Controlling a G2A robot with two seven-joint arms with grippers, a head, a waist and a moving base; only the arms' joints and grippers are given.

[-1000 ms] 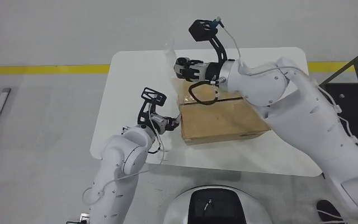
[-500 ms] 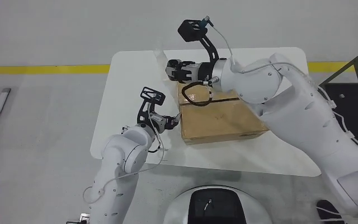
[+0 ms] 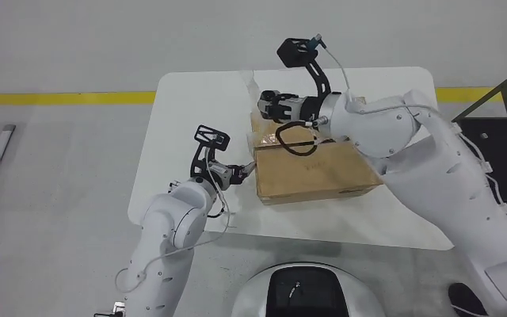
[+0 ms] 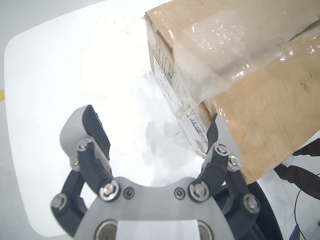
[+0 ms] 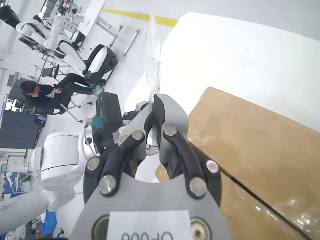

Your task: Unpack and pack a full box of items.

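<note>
The box (image 3: pixel 317 170) sits closed at the centre of the top view, its flaps meeting at a seam, so its contents are hidden. A clear tape strip (image 5: pixel 153 58), partly peeled, rises from the box's end, pinched in the right gripper (image 5: pixel 152 103), whose fingers are together on it. The strip could tear or slip free, or drag the box across the bench (image 3: pixel 190 119): the left gripper (image 4: pixel 150 123), fingers apart, only touches the box end with one pad.
</note>
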